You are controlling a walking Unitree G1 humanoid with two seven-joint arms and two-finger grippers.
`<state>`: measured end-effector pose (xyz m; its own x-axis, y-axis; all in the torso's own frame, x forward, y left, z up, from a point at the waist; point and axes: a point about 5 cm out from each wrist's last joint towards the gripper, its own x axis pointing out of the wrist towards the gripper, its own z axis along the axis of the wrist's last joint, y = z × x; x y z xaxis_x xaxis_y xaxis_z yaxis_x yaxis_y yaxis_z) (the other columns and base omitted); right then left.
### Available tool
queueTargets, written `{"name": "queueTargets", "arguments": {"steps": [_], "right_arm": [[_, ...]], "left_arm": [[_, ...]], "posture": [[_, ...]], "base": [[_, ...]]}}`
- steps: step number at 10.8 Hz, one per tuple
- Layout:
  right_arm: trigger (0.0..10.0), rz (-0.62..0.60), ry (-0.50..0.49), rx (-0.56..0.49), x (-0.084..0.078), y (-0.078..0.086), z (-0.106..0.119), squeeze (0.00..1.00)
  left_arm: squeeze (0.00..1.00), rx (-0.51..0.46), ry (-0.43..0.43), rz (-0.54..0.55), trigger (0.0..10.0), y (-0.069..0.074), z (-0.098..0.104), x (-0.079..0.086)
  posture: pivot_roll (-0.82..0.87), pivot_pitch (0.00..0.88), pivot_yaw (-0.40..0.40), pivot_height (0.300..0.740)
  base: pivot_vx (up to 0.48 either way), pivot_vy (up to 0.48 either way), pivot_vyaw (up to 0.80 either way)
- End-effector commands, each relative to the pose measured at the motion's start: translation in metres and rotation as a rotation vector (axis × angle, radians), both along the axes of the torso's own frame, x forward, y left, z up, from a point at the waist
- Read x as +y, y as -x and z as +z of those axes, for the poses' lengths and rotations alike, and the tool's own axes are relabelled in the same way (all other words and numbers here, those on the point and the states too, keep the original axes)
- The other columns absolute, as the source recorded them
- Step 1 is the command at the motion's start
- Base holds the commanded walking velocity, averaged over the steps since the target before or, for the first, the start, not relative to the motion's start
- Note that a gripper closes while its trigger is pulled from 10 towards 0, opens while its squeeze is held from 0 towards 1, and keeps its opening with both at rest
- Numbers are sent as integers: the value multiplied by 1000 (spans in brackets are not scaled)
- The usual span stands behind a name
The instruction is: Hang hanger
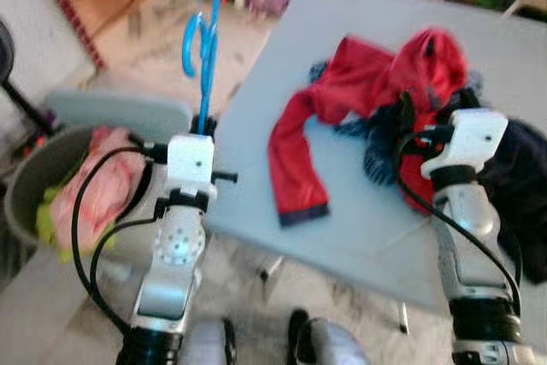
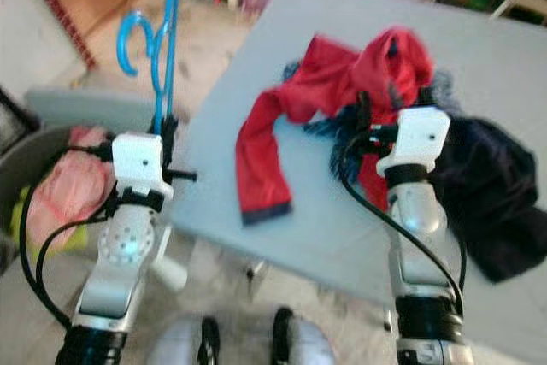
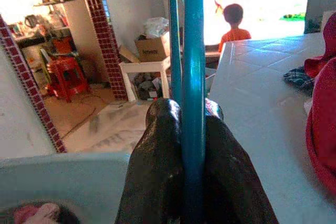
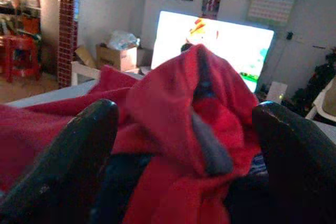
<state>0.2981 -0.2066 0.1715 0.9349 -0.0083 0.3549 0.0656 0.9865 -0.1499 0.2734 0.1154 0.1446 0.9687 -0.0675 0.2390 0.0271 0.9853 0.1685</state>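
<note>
left fingers (image 3: 157, 171) pinch a slim, glossy blue hanger (image 1: 203, 49).

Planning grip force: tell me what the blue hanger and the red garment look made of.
Blue hanger: likely plastic, going by its glossy, evenly coloured smooth rods, held in the left gripper. Red garment: soft fleece-like fabric, matte, with rumpled folds, lying on the table before the open right gripper.

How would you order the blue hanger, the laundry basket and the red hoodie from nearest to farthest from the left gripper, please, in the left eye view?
1. Blue hanger: held in the left gripper.
2. Laundry basket: just left, below.
3. Red hoodie: right, on the table.
</note>
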Motion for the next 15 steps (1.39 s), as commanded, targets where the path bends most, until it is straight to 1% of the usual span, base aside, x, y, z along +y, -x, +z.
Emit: {"name": "queueTargets", "arguments": {"steps": [1,5,7,8,9,10,11,12,13,14,15], "right_arm": [[10000,-1,11,-3,0,1,1,1000],[10000,12,17,9,3,0,-2,1000],[10000,-5,20,11,1,0,-1,1000],[10000,-14,25,19,0,0,-2,1000],[10000,-18,15,39,0,0,-5,408],[10000,-2,14,46,1,-1,-5,0],[10000,-20,15,79,0,-3,-9,0],[10000,-48,-23,168,-3,-7,-20,0],[10000,-25,-67,150,-4,-6,-19,0],[10000,-3,-46,144,-3,-4,-19,0],[10000,14,-64,171,0,-5,-23,0]], "left_arm": [[0,167,-14,32,10000,7,-34,7],[0,167,-15,30,10000,7,-34,7],[0,170,-15,26,10000,6,-34,6],[0,164,-16,25,10000,6,-34,6],[0,151,-11,31,10000,6,-32,6],[0,153,-6,32,10000,6,-32,6],[0,165,0,32,10000,5,-33,6],[0,176,1,22,10000,5,-34,5],[0,177,17,13,10000,5,-34,3],[0,178,21,11,10000,4,-33,3],[0,184,29,5,10000,1,-33,5]], "posture": [[41,164,-20,740],[41,164,-22,740],[34,163,-20,740],[34,163,-20,740],[30,164,-19,740],[31,164,-19,740],[31,164,-19,740],[32,164,-21,740],[32,164,-22,740],[35,163,-28,740],[36,162,-29,740]], "base": [[-379,0,0],[-380,0,0],[-349,0,0],[0,0,0],[0,0,0],[0,0,0],[0,0,0],[0,442,0],[0,480,0],[0,480,0],[0,480,0]]}}
